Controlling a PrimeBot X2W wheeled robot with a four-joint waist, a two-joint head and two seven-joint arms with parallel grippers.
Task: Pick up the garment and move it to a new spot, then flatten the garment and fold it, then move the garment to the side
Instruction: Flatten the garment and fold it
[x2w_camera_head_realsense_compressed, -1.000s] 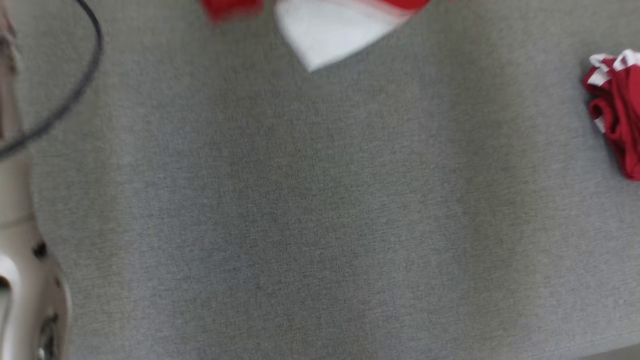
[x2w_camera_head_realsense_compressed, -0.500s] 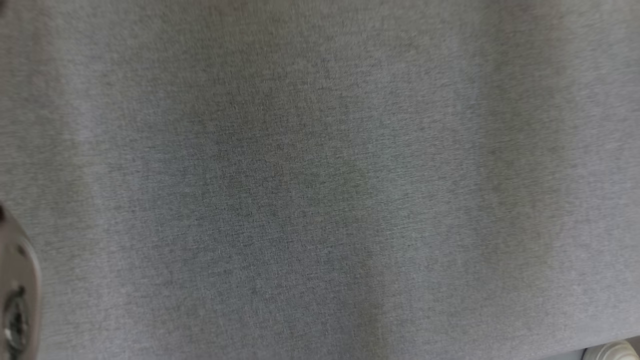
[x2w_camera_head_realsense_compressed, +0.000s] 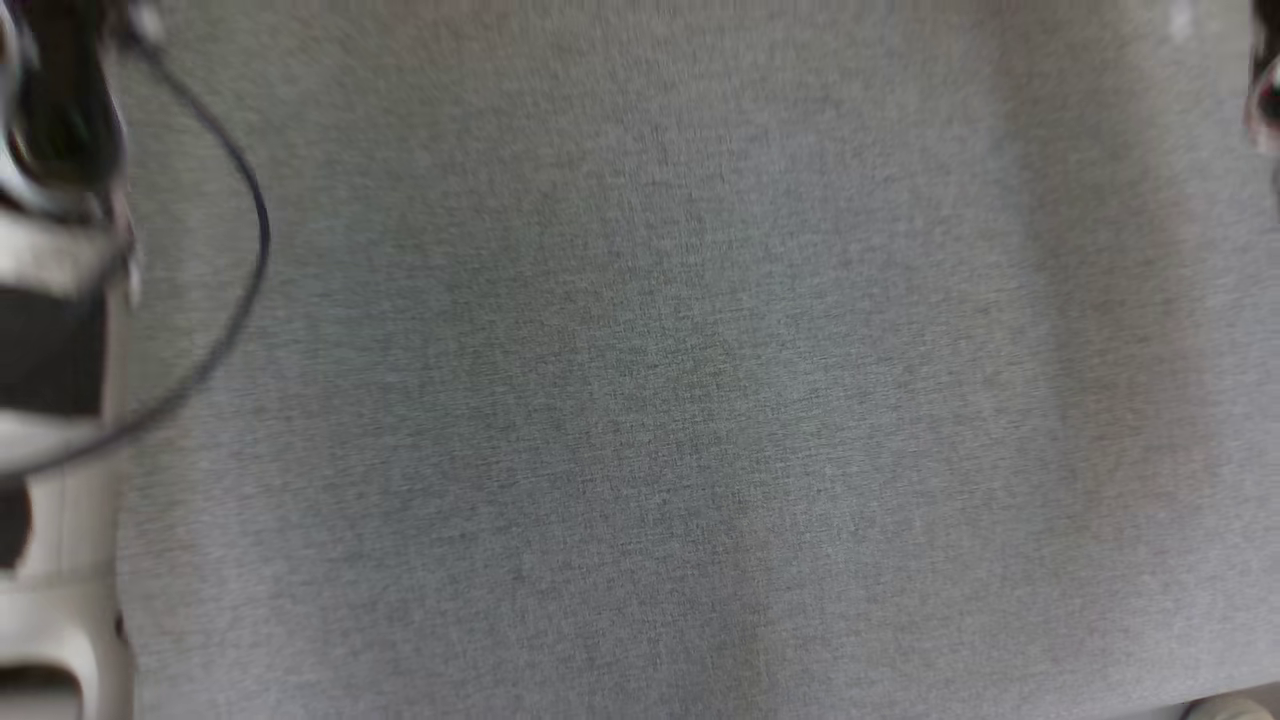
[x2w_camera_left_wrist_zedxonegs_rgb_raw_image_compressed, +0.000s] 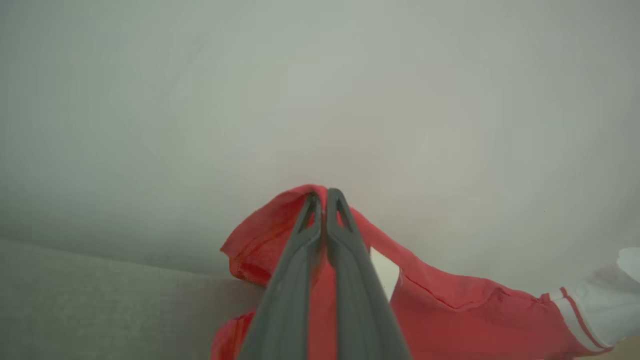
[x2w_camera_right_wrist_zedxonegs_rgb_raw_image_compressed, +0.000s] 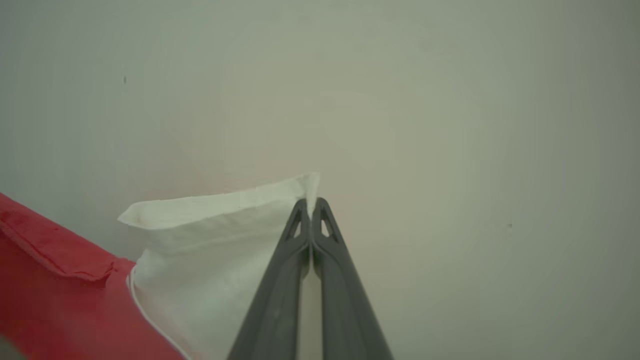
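Garment (x2w_camera_left_wrist_zedxonegs_rgb_raw_image_compressed: 450, 310) hangs between both arms: left pincer (x2w_camera_left_wrist_zedxonegs_rgb_raw_image_compressed: 326, 192) clenched on a red fold, cloth trailing toward four o'clock; right pincer (x2w_camera_right_wrist_zedxonegs_rgb_raw_image_compressed: 311, 201) clamped on a white corner, fabric falling away to eight o'clock. Two spread grips, likely to stretch it flat before laying it on the grey surface (x2w_camera_head_realsense_compressed: 650, 400), though it hangs outside the head view.

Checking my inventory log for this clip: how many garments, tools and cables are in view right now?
Red and white garment: 1
Tools: 2, left tool and right tool, both shut on the garment
Dark cable: 1
Total: 4
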